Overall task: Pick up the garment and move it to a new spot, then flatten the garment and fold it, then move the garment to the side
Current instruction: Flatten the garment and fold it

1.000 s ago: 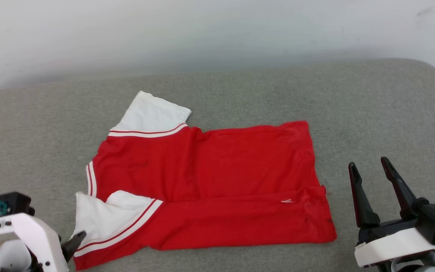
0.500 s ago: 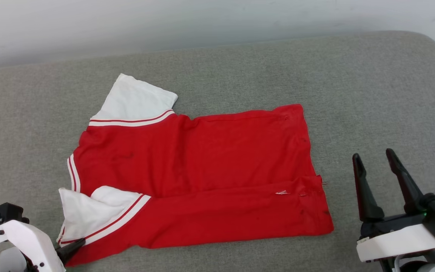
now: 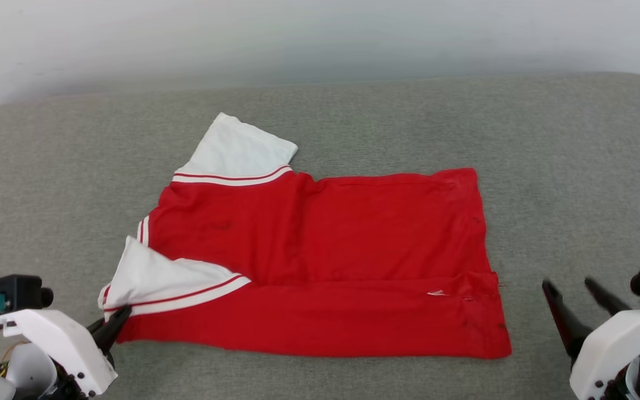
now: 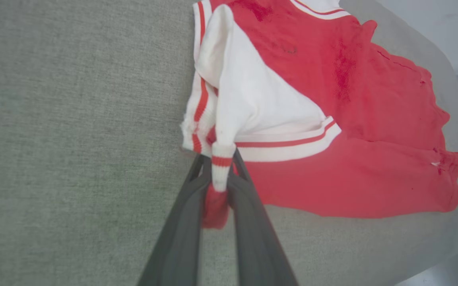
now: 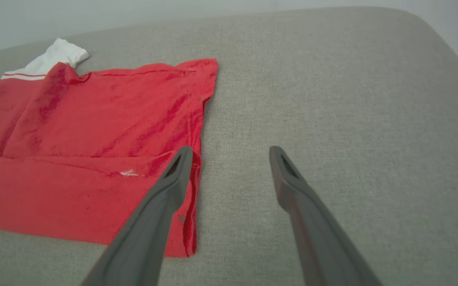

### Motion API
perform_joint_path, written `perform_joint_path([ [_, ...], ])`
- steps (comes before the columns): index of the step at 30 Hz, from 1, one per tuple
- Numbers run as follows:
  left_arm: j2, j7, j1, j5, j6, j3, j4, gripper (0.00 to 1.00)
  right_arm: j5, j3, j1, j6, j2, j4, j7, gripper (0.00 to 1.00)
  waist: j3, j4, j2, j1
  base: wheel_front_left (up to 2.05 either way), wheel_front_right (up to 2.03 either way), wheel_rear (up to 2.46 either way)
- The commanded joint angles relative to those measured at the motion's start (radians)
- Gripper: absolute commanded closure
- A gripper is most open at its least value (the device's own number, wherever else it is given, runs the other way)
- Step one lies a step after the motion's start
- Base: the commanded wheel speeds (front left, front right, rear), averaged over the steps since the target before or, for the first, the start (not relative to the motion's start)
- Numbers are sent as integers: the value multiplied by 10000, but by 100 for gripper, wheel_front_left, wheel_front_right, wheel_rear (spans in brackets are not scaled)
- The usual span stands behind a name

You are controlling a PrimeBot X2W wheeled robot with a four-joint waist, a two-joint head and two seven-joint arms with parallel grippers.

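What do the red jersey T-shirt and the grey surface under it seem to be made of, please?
The red jersey T-shirt: soft, matte knit-looking fabric, perhaps cotton or polyester; it creases and folds limply. The grey surface: matte woven upholstery cloth; a fine weave shows, probably padded given its rounded edge.

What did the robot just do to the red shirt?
The left tool closed on the near corner of the shirt, by the white sleeve, and the sleeve now looks pulled tighter. The right tool stayed open, holding nothing. The rest of the shirt stayed spread on the grey cushion.
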Motion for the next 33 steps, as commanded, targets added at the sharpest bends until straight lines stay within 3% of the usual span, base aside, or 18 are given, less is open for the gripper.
perform_joint_path([
  [1,101,-144,-94,224,150,42,-380,100,170,-101,169,-4,-156,-64,1135,0,-36,205,0,-1,0,0,0],
  [6,247,-334,-308,726,431,12,-1492,100,512,-317,264,-4,-50,-262,3833,0,211,607,0,-1,0,0,0],
  [9,218,-304,-445,969,559,-105,-1981,100,604,-196,12,-4,43,-102,4664,0,509,795,0,-1,0,0,0],
  [18,-43,-174,-755,1291,540,-444,-2240,100,851,285,-808,-4,216,1739,4899,0,1117,1181,0,-1,0,0,0],
  [19,-67,-173,-775,1289,528,-465,-2200,100,915,357,-842,-4,232,1957,4859,46,1131,1199,0,-1,0,0,0],
  [21,-118,-171,-787,1304,508,-505,-2133,100,1051,499,-928,-2,262,2268,4773,100,1138,1218,0,-1,0,0,0],
  [33,-135,-257,-407,1266,540,-620,-1836,100,1444,877,-1031,-4,-396,2117,4192,100,293,1076,0,-1,0,0,0],
])
